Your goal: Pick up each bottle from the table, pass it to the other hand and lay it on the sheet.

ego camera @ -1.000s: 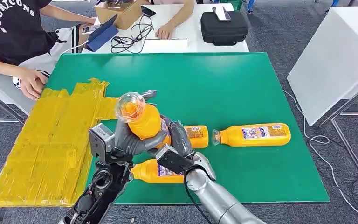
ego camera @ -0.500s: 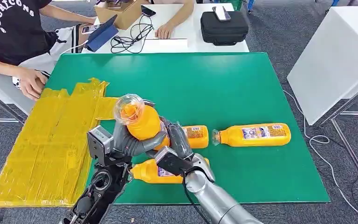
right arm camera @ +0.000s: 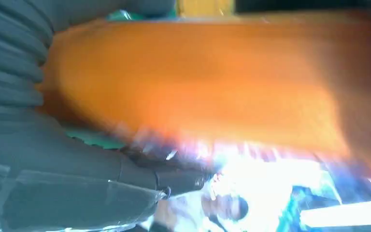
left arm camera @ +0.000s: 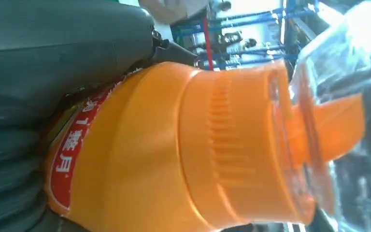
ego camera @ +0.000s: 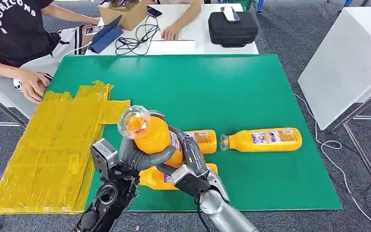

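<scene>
The yellow sheet (ego camera: 53, 145), to the left of both hands, has no bottle on it, so nothing looks delivered yet. Three bottles lie on the green table (ego camera: 232, 87): one far bottle (ego camera: 263, 139) off to the right, two close under the hands. The lifted bottle (ego camera: 152, 133) is clasped by the left hand (ego camera: 137, 154) and right hand (ego camera: 191, 162) together, apparently mid-handover.
</scene>
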Controlling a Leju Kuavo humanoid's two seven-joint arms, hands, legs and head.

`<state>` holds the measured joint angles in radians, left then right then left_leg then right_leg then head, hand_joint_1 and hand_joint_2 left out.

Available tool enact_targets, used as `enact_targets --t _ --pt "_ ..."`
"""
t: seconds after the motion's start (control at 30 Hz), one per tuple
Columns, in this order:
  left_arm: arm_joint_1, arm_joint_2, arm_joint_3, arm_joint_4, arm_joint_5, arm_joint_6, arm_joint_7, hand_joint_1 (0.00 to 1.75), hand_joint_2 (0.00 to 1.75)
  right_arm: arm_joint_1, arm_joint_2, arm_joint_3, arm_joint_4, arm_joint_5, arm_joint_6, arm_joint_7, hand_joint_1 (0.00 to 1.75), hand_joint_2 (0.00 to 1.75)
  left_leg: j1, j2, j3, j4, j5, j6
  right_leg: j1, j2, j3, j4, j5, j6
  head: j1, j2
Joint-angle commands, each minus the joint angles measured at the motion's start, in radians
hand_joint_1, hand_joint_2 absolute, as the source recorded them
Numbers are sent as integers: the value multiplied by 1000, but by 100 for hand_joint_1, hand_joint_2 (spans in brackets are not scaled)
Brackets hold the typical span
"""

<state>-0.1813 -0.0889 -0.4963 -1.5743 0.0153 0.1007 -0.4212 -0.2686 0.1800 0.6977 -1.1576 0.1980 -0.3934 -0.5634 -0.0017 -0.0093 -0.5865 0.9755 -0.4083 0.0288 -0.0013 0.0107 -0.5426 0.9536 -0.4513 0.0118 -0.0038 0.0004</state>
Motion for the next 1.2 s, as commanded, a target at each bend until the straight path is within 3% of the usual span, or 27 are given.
enact_targets --t 0.03,0.2,0.27,0.3,0.57,0.67,0.77,1.03,1.2 --pt "7 58 82 11 11 15 -9 175 175 84 -124 -77 -304 8 -30 12 0 175 1 0 5 0 -2 -1 1 -2 6 -2 -2 1 0 0" --pt "7 58 82 11 11 15 -9 175 175 84 -124 -77 -304 8 -30 12 0 175 1 0 4 0 -2 -1 1 -1 4 -1 -1 1 0 0" --pt "-14 30 109 13 -21 49 3 175 175 123 -147 -107 -377 35 -85 -9 0 175 1 0 4 0 -2 -1 1 -1 4 -1 -1 1 0 0" --pt "-8 21 188 4 -143 207 -18 175 175 284 -191 -275 -580 61 -145 -32 0 175 0 -2 1 0 0 -1 1 -4 2 -1 -1 1 0 0" --pt "-7 19 191 4 -145 210 -18 175 175 289 -192 -277 -592 66 -144 -31 0 175 0 0 1 0 -1 -1 1 -1 1 -1 -1 1 0 0" --pt "-7 11 203 3 -307 331 -27 175 175 320 -189 -311 -619 135 -189 -24 0 175 2 0 5 1 -3 -2 2 -2 6 -1 -2 1 0 0" --pt "-8 33 215 -3 -693 514 12 175 175 375 -205 -359 -670 240 -249 -9 0 175 1 -1 4 0 -2 -1 1 -3 5 -2 -2 1 0 0" --pt "-69 135 164 56 -1295 444 249 175 175 506 -238 -519 -800 468 -305 71 0 175 1 -2 4 1 -3 -1 1 -4 5 -1 -2 1 0 0" --pt "-209 146 107 237 -1497 345 307 175 175 475 -273 -578 -825 471 -303 118 0 175 1 -3 2 0 -1 -1 1 -4 3 -1 -1 0 0 0"
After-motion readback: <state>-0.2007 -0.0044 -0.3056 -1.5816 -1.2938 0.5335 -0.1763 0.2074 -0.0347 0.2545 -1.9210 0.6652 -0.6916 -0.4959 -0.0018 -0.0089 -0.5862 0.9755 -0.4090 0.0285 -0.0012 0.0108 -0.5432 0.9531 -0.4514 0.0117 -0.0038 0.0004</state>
